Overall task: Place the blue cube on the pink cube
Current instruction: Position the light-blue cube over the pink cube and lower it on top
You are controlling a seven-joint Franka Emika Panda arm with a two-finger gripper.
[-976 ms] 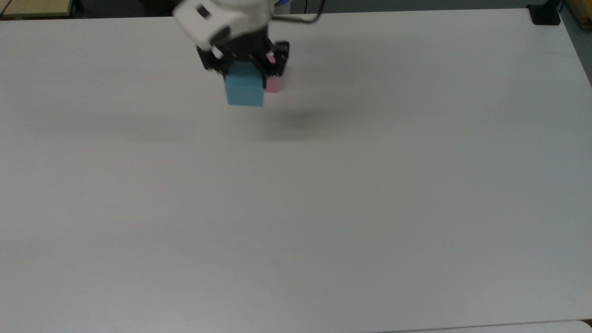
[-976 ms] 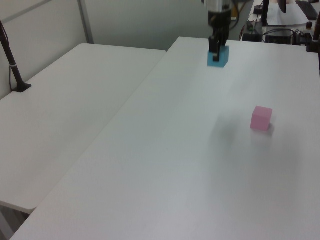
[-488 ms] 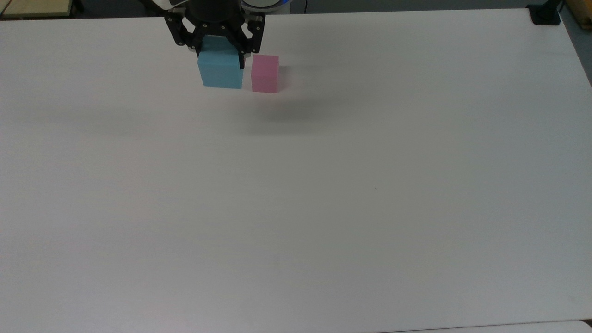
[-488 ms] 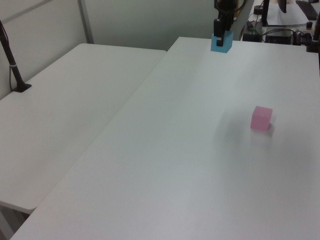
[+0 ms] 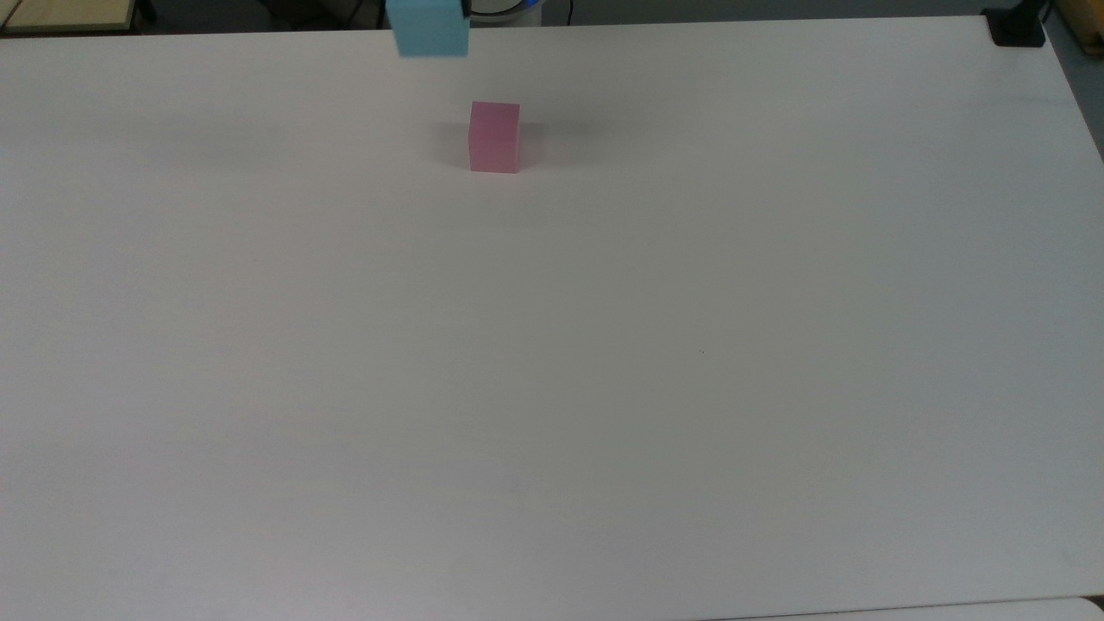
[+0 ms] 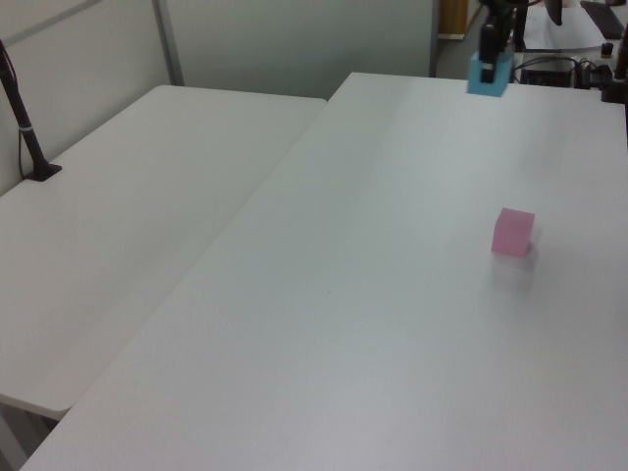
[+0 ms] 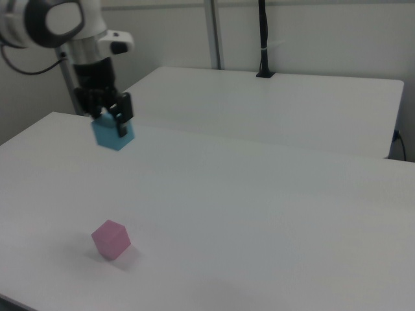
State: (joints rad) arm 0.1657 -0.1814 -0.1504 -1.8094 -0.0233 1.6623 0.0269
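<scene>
The blue cube [image 7: 113, 134] hangs in the air, well above the white table [image 7: 272, 214], with my gripper [image 7: 111, 123] shut on it from above. The pink cube [image 7: 111, 239] stands alone on the table, below the blue cube and nearer the camera in the right view. In the top view the blue cube [image 5: 429, 30] sits at the upper edge, up and left of the pink cube [image 5: 494, 138]. In the left view my gripper [image 6: 489, 59] holds the blue cube [image 6: 487, 75] high at the far end, beyond the pink cube [image 6: 512, 233].
A second white table [image 6: 128, 226] adjoins on the left view's left, with a black post [image 6: 25, 128] clamped to it. A black clamp [image 5: 1018, 26] sits at the top view's upper right corner. Cables and desk gear [image 6: 559, 59] lie past the far edge.
My gripper has risen with the blue cube, from high above the table to a little higher, drifting to the left view's right. The pink cube has stayed put.
</scene>
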